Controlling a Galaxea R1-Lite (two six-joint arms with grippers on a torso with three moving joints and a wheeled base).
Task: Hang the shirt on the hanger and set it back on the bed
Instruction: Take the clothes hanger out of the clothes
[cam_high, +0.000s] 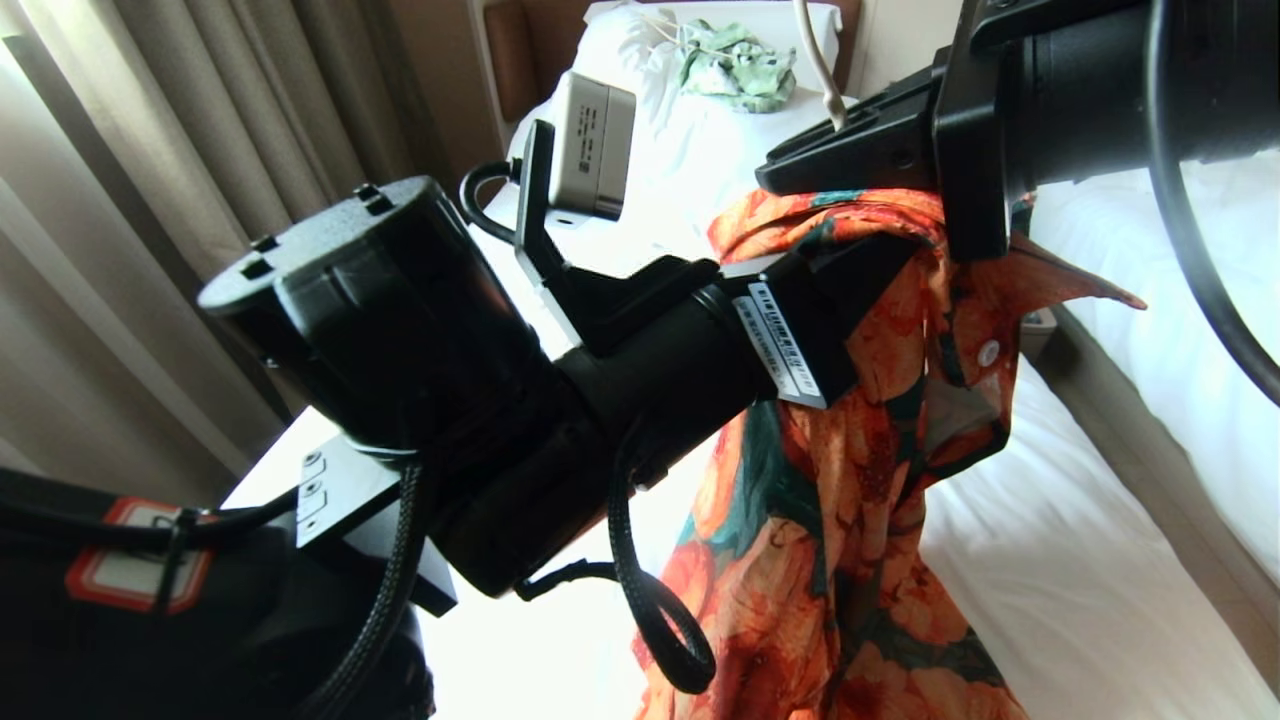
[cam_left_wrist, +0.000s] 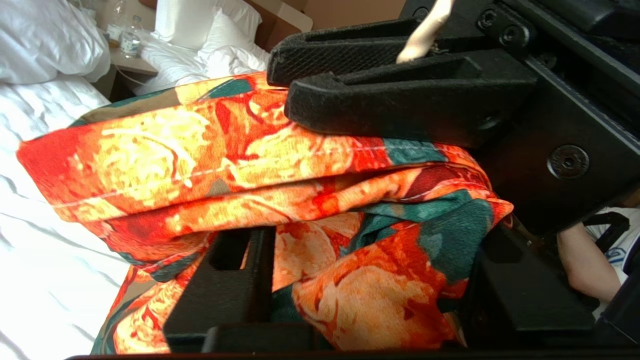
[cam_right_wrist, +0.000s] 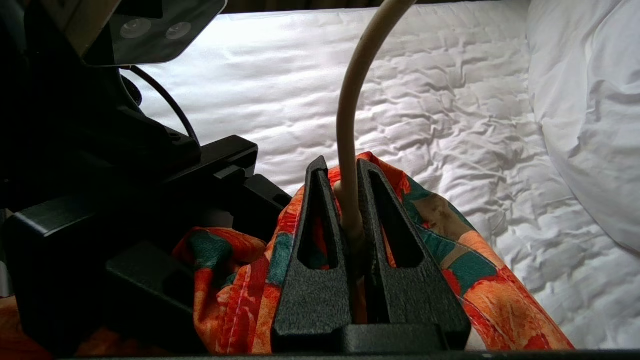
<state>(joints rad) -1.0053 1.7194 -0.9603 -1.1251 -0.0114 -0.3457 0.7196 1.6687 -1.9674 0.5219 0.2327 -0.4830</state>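
Note:
The orange-flowered shirt (cam_high: 820, 520) hangs over the bed (cam_high: 1050, 560), draped on the cream hanger (cam_high: 820, 70), of which only the hook and neck show. My right gripper (cam_right_wrist: 342, 167) is shut on the hanger's neck (cam_right_wrist: 350, 125) just above the collar. My left gripper (cam_left_wrist: 370, 240) is right below it at the shirt's shoulder; its jaws stand wide apart with bunched fabric (cam_left_wrist: 200, 150) lying loose between them. In the head view the left gripper (cam_high: 870, 275) is half buried in the cloth under the right gripper (cam_high: 775, 175).
A pale green-and-white garment (cam_high: 740, 65) lies on the pillows at the head of the bed. A second white bed (cam_high: 1200, 300) stands to the right, curtains (cam_high: 150, 150) to the left. A nightstand with bottles (cam_left_wrist: 130, 42) and a person's arm (cam_left_wrist: 585, 265) show in the left wrist view.

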